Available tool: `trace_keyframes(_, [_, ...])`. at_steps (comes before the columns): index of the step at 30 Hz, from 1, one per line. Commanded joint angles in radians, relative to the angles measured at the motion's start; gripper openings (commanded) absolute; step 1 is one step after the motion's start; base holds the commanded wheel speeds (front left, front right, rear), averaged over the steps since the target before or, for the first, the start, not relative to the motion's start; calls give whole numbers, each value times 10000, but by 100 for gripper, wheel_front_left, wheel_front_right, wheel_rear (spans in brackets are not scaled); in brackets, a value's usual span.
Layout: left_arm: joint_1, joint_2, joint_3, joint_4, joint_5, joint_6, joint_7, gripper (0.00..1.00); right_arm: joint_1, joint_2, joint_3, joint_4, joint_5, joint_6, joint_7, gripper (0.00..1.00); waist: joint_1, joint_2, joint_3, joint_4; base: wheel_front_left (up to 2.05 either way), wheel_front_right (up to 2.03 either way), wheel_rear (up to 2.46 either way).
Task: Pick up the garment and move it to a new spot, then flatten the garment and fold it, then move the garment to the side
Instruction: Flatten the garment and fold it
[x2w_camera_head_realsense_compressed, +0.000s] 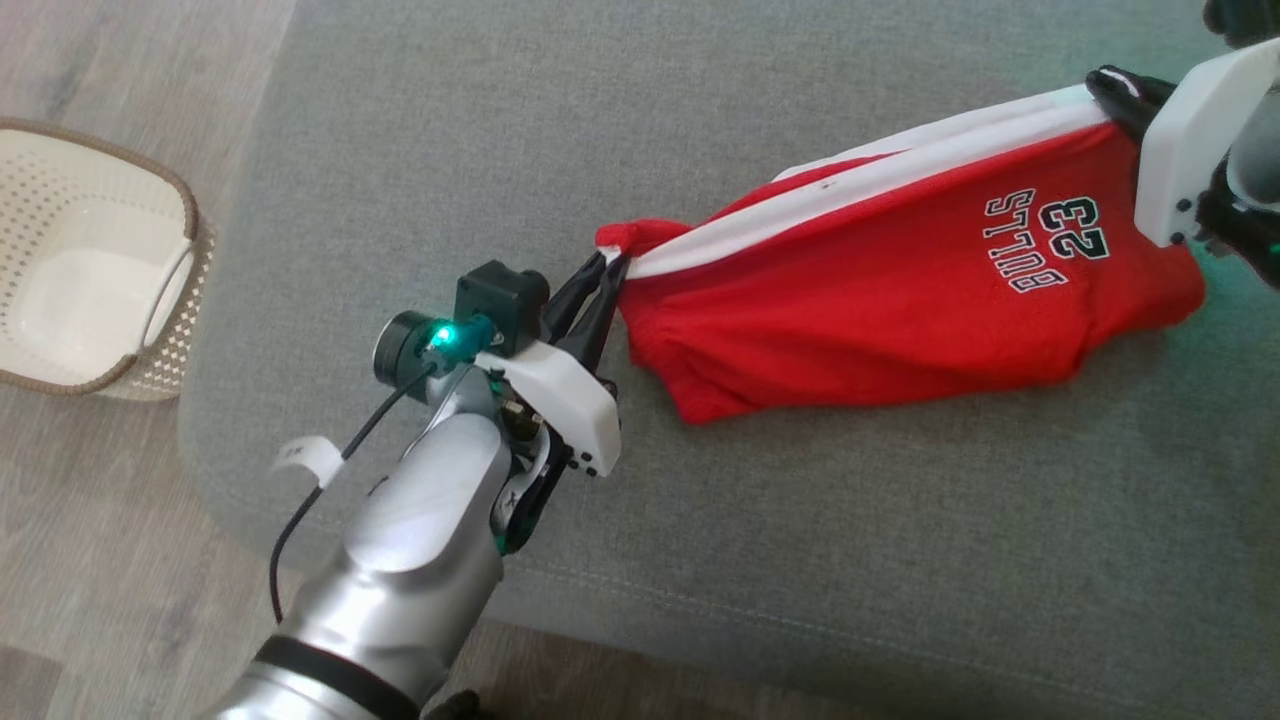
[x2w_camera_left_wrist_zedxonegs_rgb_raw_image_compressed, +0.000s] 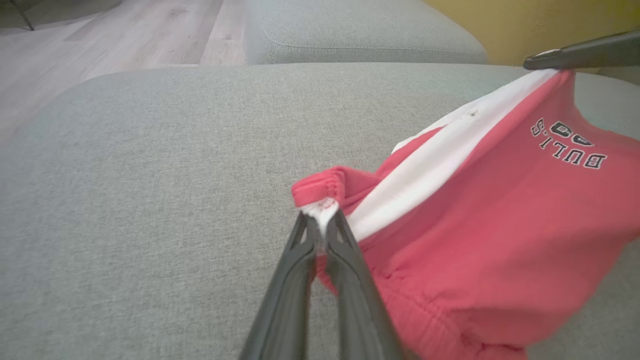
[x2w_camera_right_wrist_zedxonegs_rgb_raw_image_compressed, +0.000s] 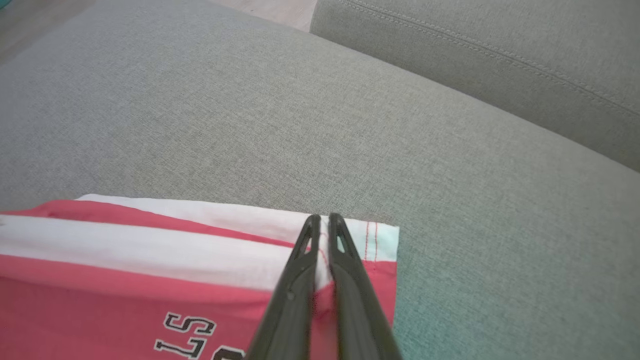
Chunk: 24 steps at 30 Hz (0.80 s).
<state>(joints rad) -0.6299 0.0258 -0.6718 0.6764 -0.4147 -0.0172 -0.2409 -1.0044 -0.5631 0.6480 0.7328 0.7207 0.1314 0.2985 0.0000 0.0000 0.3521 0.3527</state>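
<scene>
The garment (x2w_camera_head_realsense_compressed: 900, 290) is a pair of red shorts with a white side stripe and "BULLS 23" lettering, stretched between both grippers over the grey sofa cushion (x2w_camera_head_realsense_compressed: 800, 560). My left gripper (x2w_camera_head_realsense_compressed: 607, 272) is shut on the bunched waistband end, and the left wrist view has its tips (x2w_camera_left_wrist_zedxonegs_rgb_raw_image_compressed: 322, 222) pinching white and red cloth (x2w_camera_left_wrist_zedxonegs_rgb_raw_image_compressed: 500, 210). At the top right, my right gripper (x2w_camera_head_realsense_compressed: 1112, 88) is shut on the hem corner, where its fingers (x2w_camera_right_wrist_zedxonegs_rgb_raw_image_compressed: 320, 225) clamp the white-striped edge (x2w_camera_right_wrist_zedxonegs_rgb_raw_image_compressed: 150, 250). The cloth sags onto the cushion between the two grips.
A cream perforated basket (x2w_camera_head_realsense_compressed: 90, 260) stands on the wooden floor (x2w_camera_head_realsense_compressed: 100, 560) left of the sofa. A second grey cushion (x2w_camera_right_wrist_zedxonegs_rgb_raw_image_compressed: 500, 60) rises behind the seat. The seat edge runs along the lower left near my left forearm (x2w_camera_head_realsense_compressed: 420, 540).
</scene>
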Motion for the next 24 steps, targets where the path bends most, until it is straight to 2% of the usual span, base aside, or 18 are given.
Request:
trace_keyframes(1, [-401, 249, 164, -126, -234, 158, -146, 0, -400, -9, 44, 34, -92, -7, -232, 0, 0, 0, 124, 4, 0, 0, 0])
trace_keyframes(7, [-768, 247, -221, -144, -735, 379, -193, 0, -763, 145, 312, 461, -100, -7, -681, 0, 0, 0, 360, 8, 0, 0, 0])
trace_keyframes(8, [-839, 247, -287, -156, -825, 452, -198, 17, -810, 180, 349, 555, -60, -7, -738, 0, 0, 0, 398, 13, 0, 0, 0])
trace_keyframes(9, [-904, 246, -326, -208, -902, 548, -201, 75, -851, 213, 374, 643, -20, -7, -811, 22, 0, 0, 428, 17, 0, 0, 0])
trace_keyframes(10, [-949, 246, -356, -272, -958, 647, -202, 100, -873, 263, 352, 793, 77, -7, -806, 100, 0, 0, 449, 17, 0, 0, 0])
trace_keyframes(13, [-985, 246, -286, -518, -1061, 1000, -205, 100, -972, 297, 544, 1053, -26, -7, -1036, 100, 0, 0, 461, -34, 0, 0, 0])
trace_keyframes(17, [-668, 246, 455, -1217, -1050, 1627, -206, 100, -944, 415, 534, 1401, -76, -7, -1797, 100, 0, 0, 265, -194, 0, 0, 0])
trace_keyframes(24, [755, 245, 2209, -2714, -363, 2000, -207, 100, -320, 547, 481, 1232, -433, -7, -4154, 100, 0, 0, -592, -727, 0, 0, 0])
